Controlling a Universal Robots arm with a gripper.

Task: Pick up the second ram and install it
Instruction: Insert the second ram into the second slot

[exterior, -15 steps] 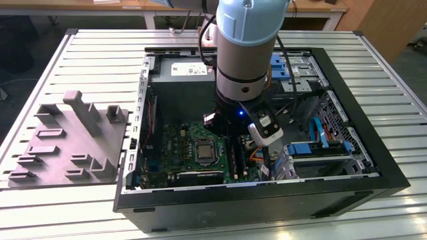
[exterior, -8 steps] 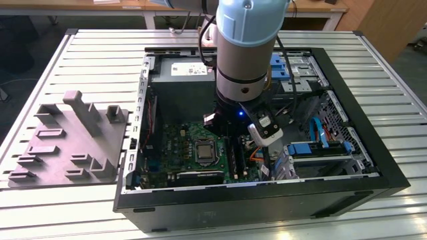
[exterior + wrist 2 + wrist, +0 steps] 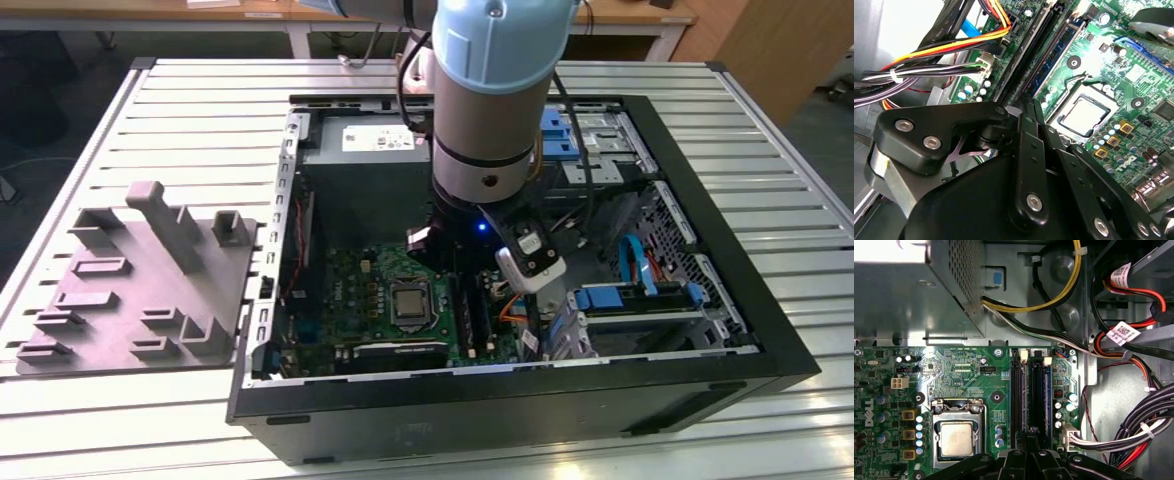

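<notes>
Gripper (image 3: 1028,434) low over memory slots (image 3: 1018,390), aligned for seating
Cannot tell its grip; one memory stick (image 3: 1047,390) sits just beside

White lettering marks the motherboard (image 3: 961,377), barcode tags (image 3: 1123,332) wrap the cables (image 3: 1134,290), and at the case's upper left a white sticker (image 3: 378,138) sits on the power supply (image 3: 320,148).

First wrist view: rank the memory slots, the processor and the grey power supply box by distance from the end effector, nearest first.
1. Memory slots: directly ahead of the end effector.
2. Processor: beside the slots, on the green board.
3. Grey power supply box: beyond the board's far edge.
</notes>
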